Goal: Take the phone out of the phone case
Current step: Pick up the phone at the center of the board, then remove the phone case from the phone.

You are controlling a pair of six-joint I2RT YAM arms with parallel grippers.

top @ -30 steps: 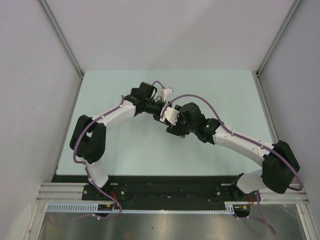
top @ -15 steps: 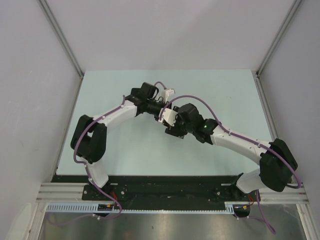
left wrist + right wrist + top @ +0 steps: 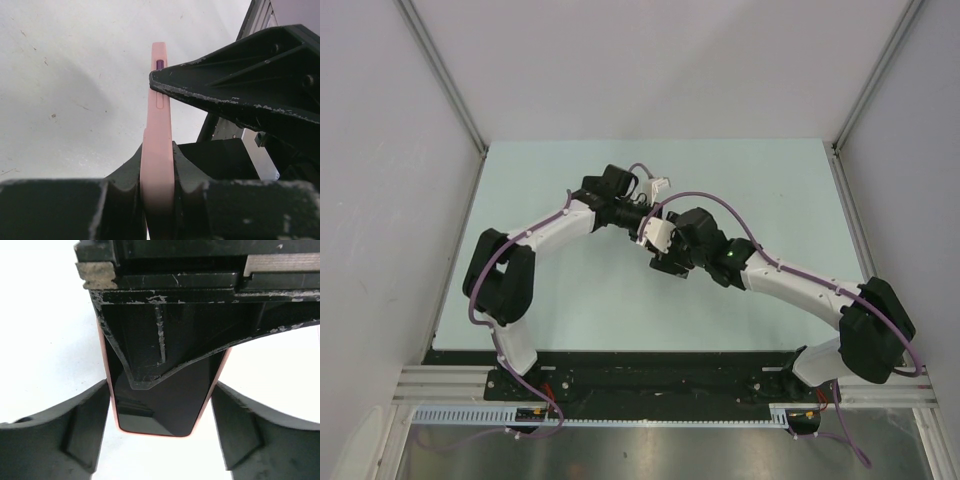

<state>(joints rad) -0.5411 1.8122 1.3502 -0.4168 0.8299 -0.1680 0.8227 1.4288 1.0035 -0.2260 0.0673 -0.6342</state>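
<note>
The phone (image 3: 165,412) shows its black screen inside the pink phone case (image 3: 158,120). The case stands on edge above the table. My left gripper (image 3: 157,162) is shut on it, one finger on each flat face. In the right wrist view, one left finger (image 3: 150,340) lies across the screen. My right gripper (image 3: 160,390) is open, with its fingers (image 3: 85,425) on either side of the case's narrow edges and a small gap on each side. In the top view both grippers meet mid-table, left (image 3: 640,222) and right (image 3: 663,247), and they hide the phone.
The pale green table (image 3: 560,300) is fenced by grey walls and metal posts at the back corners (image 3: 480,150). A purple cable (image 3: 710,200) arches over the right wrist. The arm bases sit on the black rail (image 3: 650,375) at the near edge.
The left gripper has closed onto the case. The right gripper's jaws have opened wider, and the right arm has shifted slightly to the left.
</note>
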